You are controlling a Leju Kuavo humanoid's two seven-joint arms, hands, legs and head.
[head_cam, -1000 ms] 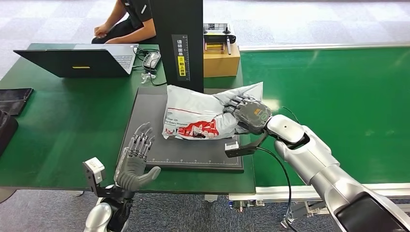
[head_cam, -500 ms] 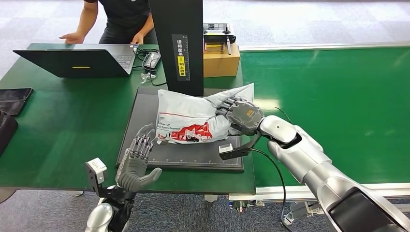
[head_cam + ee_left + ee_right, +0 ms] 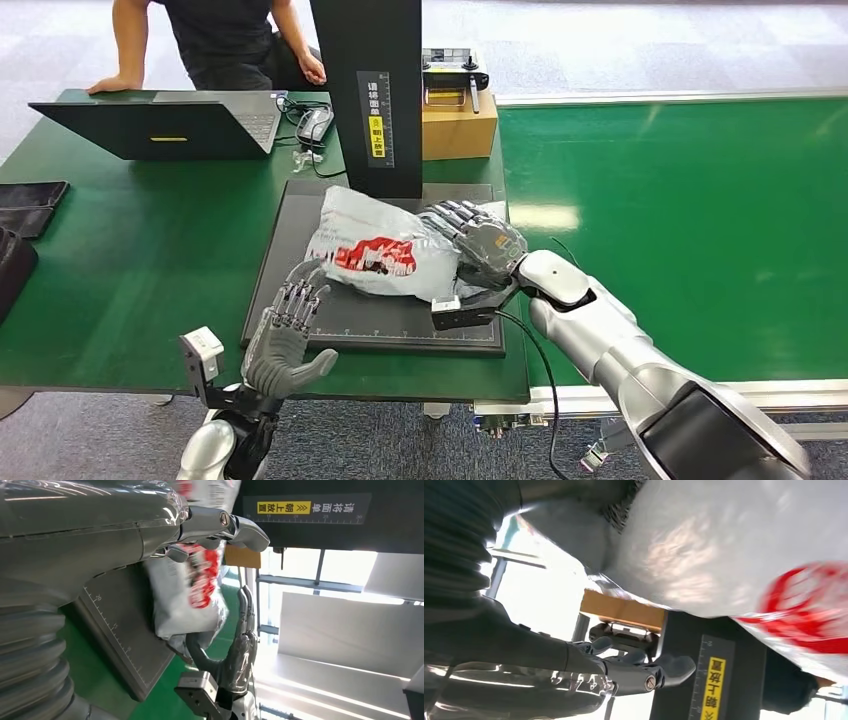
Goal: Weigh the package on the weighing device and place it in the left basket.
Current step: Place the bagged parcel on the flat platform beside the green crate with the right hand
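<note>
The white crinkled plastic mailer package with red print (image 3: 375, 255) is lifted at a tilt over the flat dark grey weighing platform (image 3: 300, 225), its lower edge close to or touching the plate; I cannot tell which. The right hand (image 3: 478, 240) is open at the package's right end, dark fingers straight and off the bunched plastic. The left hand (image 3: 285, 330) is open and holds nothing, fingers spread and pointing up at the platform's front left corner, just beside the package. One black upright column with a yellow label (image 3: 372, 90) rises behind the platform. On the green worktop (image 3: 130, 250) sit one open black laptop (image 3: 155, 125) and one brown cardboard box (image 3: 458, 125). One person in dark clothing (image 3: 215, 40) leans on the far edge.
</note>
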